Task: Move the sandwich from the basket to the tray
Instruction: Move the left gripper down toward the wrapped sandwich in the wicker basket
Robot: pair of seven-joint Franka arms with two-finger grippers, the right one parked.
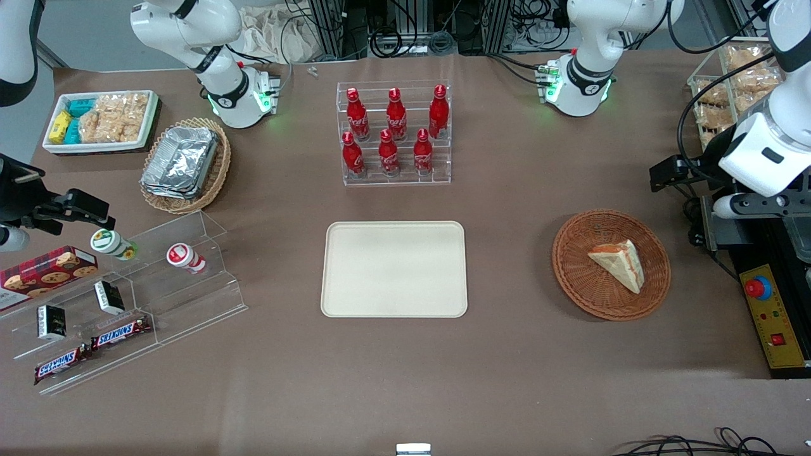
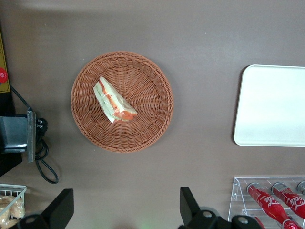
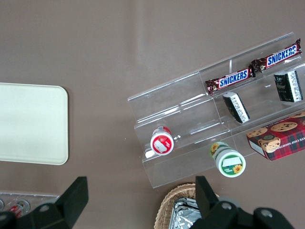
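Observation:
The sandwich (image 1: 618, 263) (image 2: 113, 101), a pale bread wedge with red and orange filling, lies in the round reddish-brown basket (image 1: 570, 278) (image 2: 147, 95) toward the working arm's end of the table. The cream tray (image 1: 394, 269) (image 2: 274, 105) lies flat at the table's middle with nothing on it. My gripper (image 2: 125, 200) hangs high over bare table, farther from the front camera than the basket and well apart from it. Its fingers (image 2: 187, 200) stand wide open with nothing between them.
A clear rack of red bottles (image 1: 394, 133) (image 2: 271, 200) stands farther from the front camera than the tray. Beside the basket at the table's edge is a control box with a red button (image 1: 758, 288). A tan basket of foil containers (image 1: 187, 164), a white snack bin (image 1: 98, 120) and an acrylic shelf (image 1: 127, 297) lie toward the parked arm's end.

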